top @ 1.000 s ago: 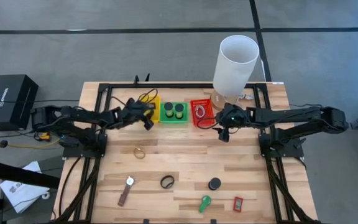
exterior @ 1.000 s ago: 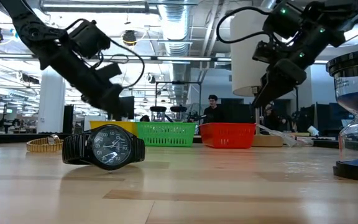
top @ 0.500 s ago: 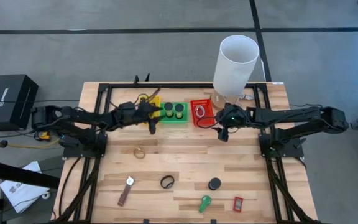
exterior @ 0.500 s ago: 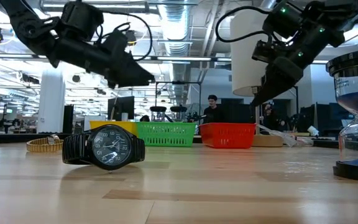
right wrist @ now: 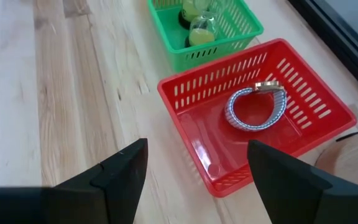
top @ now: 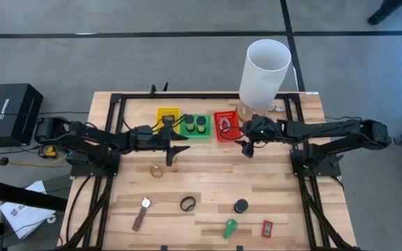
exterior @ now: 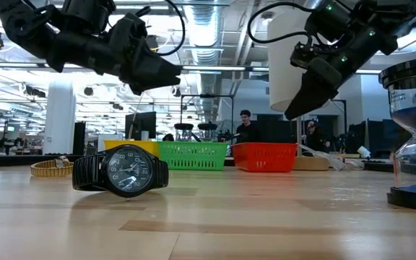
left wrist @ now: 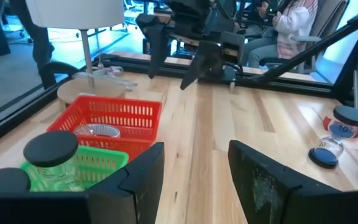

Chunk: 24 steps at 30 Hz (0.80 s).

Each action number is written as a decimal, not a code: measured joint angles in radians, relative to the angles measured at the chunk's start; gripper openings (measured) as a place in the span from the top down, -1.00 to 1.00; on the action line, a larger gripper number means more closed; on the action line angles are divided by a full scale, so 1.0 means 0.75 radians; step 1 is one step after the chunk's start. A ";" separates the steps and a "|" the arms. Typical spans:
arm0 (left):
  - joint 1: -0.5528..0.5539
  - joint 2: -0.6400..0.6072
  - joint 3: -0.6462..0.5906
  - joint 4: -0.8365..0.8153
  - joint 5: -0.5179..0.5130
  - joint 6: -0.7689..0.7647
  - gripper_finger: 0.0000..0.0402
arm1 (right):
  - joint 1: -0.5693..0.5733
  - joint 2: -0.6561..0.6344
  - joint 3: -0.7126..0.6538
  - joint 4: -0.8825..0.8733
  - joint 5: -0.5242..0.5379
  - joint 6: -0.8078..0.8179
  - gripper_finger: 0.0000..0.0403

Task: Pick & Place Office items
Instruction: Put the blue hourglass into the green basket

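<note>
Left claw [top: 174, 151] spread and empty above the desk [top: 208, 174] near the green tray [top: 195, 126]; right claw [top: 246, 148] spread beside the red tray [top: 225, 126].

Open-plan robotics lab or workshop: beyond the wooden table [exterior: 215, 217] with its black metal frame [top: 117, 97], bare ceiling ducts [exterior: 208, 29], strip lights, rows of workstations, a seated person [exterior: 245, 126] at monitors, grey concrete floor [top: 117, 49] around.
</note>
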 joint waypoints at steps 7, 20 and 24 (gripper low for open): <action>0.011 0.000 0.000 0.056 -0.006 0.003 0.14 | 0.001 0.000 0.000 0.041 -0.003 -0.013 -0.32; 0.011 0.000 0.000 0.144 -0.005 0.004 0.14 | 0.171 0.000 0.000 0.035 -0.665 -0.213 -0.32; 0.011 0.000 0.001 0.147 -0.005 0.004 0.14 | 0.297 0.000 0.000 0.053 -0.814 -0.213 -0.32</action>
